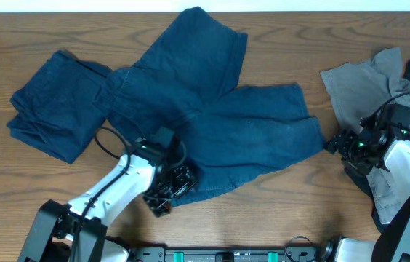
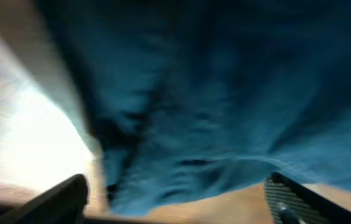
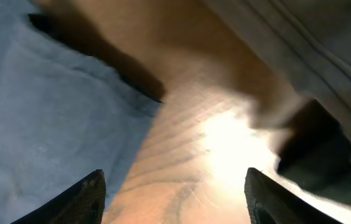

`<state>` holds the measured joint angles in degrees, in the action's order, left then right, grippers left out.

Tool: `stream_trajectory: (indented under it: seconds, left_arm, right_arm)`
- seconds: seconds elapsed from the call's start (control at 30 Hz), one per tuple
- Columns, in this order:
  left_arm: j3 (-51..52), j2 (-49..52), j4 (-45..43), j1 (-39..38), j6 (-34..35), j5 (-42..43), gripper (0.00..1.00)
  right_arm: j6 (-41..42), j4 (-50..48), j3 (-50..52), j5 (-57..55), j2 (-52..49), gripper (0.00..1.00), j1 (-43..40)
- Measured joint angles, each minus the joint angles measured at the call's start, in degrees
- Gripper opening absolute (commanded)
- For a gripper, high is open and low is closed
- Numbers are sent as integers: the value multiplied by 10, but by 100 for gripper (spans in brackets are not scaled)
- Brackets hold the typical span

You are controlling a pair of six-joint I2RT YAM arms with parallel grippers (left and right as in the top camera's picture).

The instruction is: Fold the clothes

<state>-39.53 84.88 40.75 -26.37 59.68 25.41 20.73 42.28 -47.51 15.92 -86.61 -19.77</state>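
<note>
Blue shorts (image 1: 212, 109) spread mid-table (image 1: 30, 182), legs fanned right. Left gripper (image 1: 176, 185) at lower hem; fingers (image 2: 57, 202) spread wide, cloth edge ahead, nothing pinched. Right gripper (image 1: 334, 144) over bare wood between shorts and grey garment (image 1: 368, 84); fingers (image 3: 76, 199) apart, empty. Folded navy garment (image 1: 56, 105) at left.

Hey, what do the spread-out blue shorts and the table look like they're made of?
Blue shorts: probably denim or heavy cotton, matte, with soft creases. Table: wood or wood-look laminate, with brown grain lines; glare in the wrist views suggests a slight sheen.
</note>
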Motion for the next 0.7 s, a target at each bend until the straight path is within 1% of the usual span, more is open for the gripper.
stream_trajectory:
  seconds: [0.03, 0.1, 0.17, 0.27, 0.3, 0.43, 0.6, 0.7]
  left_arm:
    - [0, 0, -8, -9, 14, -5, 79]
    - [0, 0, -14, -31, 44, -25, 64]
    - [1, 0, -17, -52, 71, -48, 55]
    - [2, 0, -32, -77, 98, -68, 35]
    - [2, 0, -36, -83, 103, -72, 31]
    - [2, 0, -27, -94, 113, -76, 31]
    - [2, 0, 13, -94, 110, -76, 30]
    - [2, 0, 23, -94, 106, -76, 30]
  right_arm:
    - [14, 3, 0, -11, 0, 72, 3]
    - [33, 2, 1, -24, 0, 72, 14]
    - [47, -2, 1, -34, 0, 73, 28]
    - [64, -10, 1, -43, 0, 73, 53]
    - [71, -12, 1, -47, 0, 74, 59]
    - [98, -14, 1, -68, 0, 74, 81]
    - [113, -17, 1, -85, 0, 75, 97]
    - [119, -17, 1, -89, 0, 77, 112]
